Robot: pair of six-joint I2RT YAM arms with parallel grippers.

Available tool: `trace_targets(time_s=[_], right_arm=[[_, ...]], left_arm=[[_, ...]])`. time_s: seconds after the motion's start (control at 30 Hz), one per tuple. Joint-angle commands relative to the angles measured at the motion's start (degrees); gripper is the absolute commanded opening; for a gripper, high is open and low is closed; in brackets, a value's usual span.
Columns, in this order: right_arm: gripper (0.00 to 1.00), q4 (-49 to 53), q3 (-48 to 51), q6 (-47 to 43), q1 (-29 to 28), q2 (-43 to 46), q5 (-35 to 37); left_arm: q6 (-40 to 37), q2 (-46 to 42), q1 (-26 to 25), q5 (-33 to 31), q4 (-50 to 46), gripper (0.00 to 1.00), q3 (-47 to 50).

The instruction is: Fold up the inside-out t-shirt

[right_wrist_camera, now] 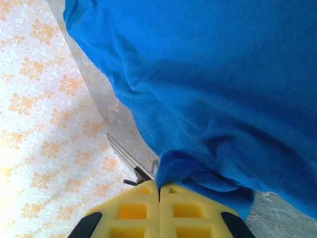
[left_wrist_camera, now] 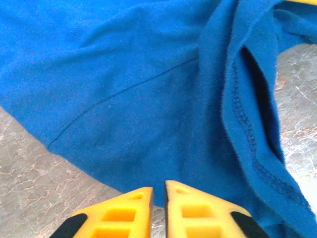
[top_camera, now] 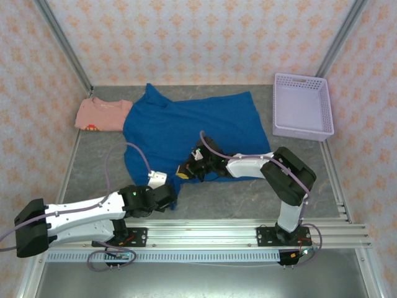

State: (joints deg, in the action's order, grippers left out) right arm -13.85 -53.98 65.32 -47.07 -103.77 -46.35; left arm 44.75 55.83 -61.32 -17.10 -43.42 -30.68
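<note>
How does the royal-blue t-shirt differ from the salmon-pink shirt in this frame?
The royal-blue cotton t-shirt lies spread open mid-table, its near hem bunched; the salmon-pink shirt sits folded compactly at far left. The blue one covers far more of the grey table. Both rest on it.

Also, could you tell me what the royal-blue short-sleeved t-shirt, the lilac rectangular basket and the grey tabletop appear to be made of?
The royal-blue short-sleeved t-shirt: soft matte knit, probably cotton; it drapes in folds and shows a stitched hem. The lilac rectangular basket: likely moulded plastic, given its rigid perforated walls. The grey tabletop: smooth, marble-patterned, possibly laminate or vinyl.
</note>
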Motion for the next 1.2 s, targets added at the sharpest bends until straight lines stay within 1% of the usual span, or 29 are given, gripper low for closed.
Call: trace_targets(time_s=[0.0, 0.07, 0.13, 0.2, 0.27, 0.33, 0.43, 0.5, 0.57, 0.63, 0.73, 0.8, 0.87, 0.93, 1.03, 1.17], right_arm=[[0.00, 3.8, -2.5, -3.2, 0.3, 0.5, -0.1], [0.00, 5.5, -2.9, -4.4, 0.3, 0.8, 0.2], [0.00, 6.1, -3.1, -4.8, 0.3, 0.7, 0.3], [0.00, 5.9, -3.2, -4.7, 0.3, 0.4, 0.0], [0.00, 5.9, -3.4, -4.8, 0.3, 0.0, 0.0], [0.00, 5.8, -3.7, -4.8, 0.3, -0.4, -0.2], [0.00, 6.1, -3.9, -5.1, 0.4, -0.7, -0.3], [0.00, 6.5, -3.9, -5.4, 0.4, -0.6, -0.3], [0.00, 6.4, -3.8, -5.4, 0.4, -0.6, -0.4], [0.00, 6.3, -3.6, -5.4, 0.4, -0.6, -0.3], [0.00, 6.3, -3.3, -5.4, 0.4, -0.6, -0.4], [0.00, 6.4, -3.3, -5.5, 0.5, -0.5, -0.5], [0.00, 7.0, -3.3, -5.7, 0.6, -0.2, -0.4], [0.00, 7.3, -3.4, -5.9, 0.8, -0.2, -0.3], [0.00, 8.3, -3.5, -6.6, 1.3, 0.0, -0.4], [0.00, 10.2, -4.1, -7.9, 1.9, -0.2, -0.2]], left_arm=[[2.1, -2.5, 1.1, -1.1, -3.7, 0.08, 0.1], [1.7, -4.9, 1.4, 0.5, -2.9, 0.08, 0.2], [0.6, -7.9, 1.6, 4.4, 0.6, 0.11, 0.9], [-0.7, -10.5, 1.5, 10.4, 6.1, 0.19, 2.2], [-1.2, -10.9, 0.8, 13.4, 10.2, 0.28, 2.9], [-2.1, -8.9, -0.6, 14.0, 11.9, 0.36, 2.4], [-3.9, -3.4, -2.9, 13.4, 11.6, 0.46, -0.2], [-4.7, 0.3, -4.4, 13.4, 12.4, 0.49, -1.4], [-4.7, 3.8, -5.3, 12.2, 12.7, 0.50, -2.1], [-4.7, 6.7, -5.3, 10.1, 12.3, 0.48, -2.3], [-3.9, 8.9, -5.3, 7.1, 12.0, 0.36, -2.2], [-3.4, 8.8, -5.3, 5.9, 11.4, 0.25, -2.1], [-2.1, 7.4, -5.3, 4.9, 9.2, 0.18, -2.1], [0.0, 5.5, -5.2, 3.7, 5.7, 0.13, -1.9], [5.7, 1.4, -4.4, 1.6, -1.9, 0.08, -2.0], [9.7, -5.0, 0.3, 3.4, -7.0, 0.05, 0.3]])
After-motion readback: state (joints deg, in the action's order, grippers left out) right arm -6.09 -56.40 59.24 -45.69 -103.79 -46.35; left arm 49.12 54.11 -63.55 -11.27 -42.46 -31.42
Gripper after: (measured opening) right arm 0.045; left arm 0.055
